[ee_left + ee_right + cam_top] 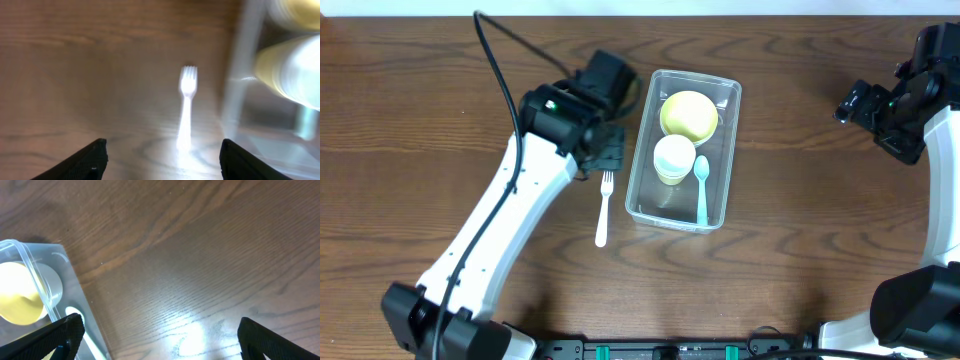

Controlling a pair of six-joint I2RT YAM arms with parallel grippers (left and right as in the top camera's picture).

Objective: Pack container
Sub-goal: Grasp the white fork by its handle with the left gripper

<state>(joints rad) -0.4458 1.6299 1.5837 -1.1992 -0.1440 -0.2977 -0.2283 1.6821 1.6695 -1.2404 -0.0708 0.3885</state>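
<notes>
While the left pincer [163,147] hangs open, the white fork [188,85] lying ahead between its jaws and the container [239,75] just to its right, it should descend squarely astride the handle before closing.

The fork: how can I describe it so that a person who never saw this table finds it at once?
Find the clear container in the middle of the wooden table. Just outside its left wall, on the bare wood, lies the fork. It is white, while the teal spoon lies inside the container.
</notes>
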